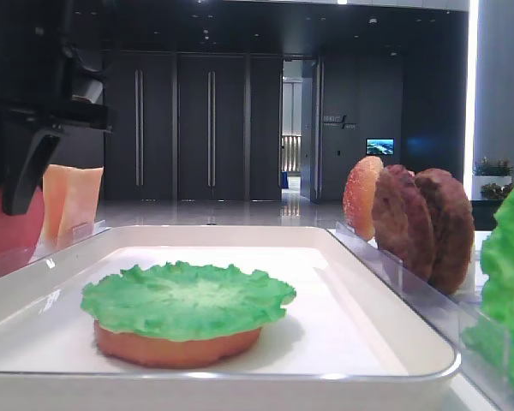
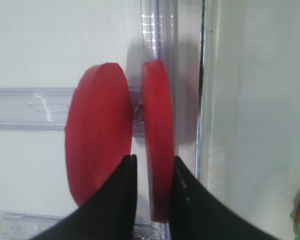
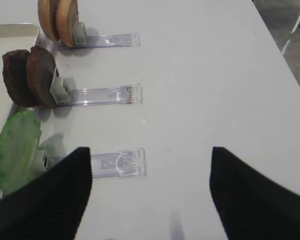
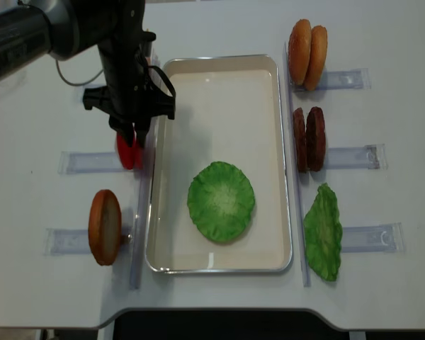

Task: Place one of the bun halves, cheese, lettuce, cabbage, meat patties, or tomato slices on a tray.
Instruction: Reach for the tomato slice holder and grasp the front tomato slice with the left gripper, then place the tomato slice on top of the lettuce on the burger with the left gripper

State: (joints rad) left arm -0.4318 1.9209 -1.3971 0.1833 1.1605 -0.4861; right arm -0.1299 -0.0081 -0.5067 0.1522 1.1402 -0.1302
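Two red tomato slices stand on edge in a clear holder (image 2: 30, 107) just left of the white tray (image 4: 219, 62). My left gripper (image 2: 155, 157) is closing on the tomato slice (image 2: 157, 110) nearer the tray, one finger on each face. The other tomato slice (image 2: 97, 130) stands free beside it. From above, the left gripper (image 4: 134, 134) hangs over the slices (image 4: 129, 154). In the tray a lettuce leaf (image 4: 221, 201) lies on a bun half (image 1: 176, 347). My right gripper (image 3: 150, 150) is open over bare table, holding nothing. No cabbage can be told apart from the lettuce.
Left of the tray stand cheese slices (image 1: 73, 201) and a bun half (image 4: 104, 227). On the right, holders carry two bun halves (image 4: 308, 46), two meat patties (image 4: 308, 139) and another lettuce leaf (image 4: 322, 232). An empty holder end (image 3: 117, 163) lies near my right gripper.
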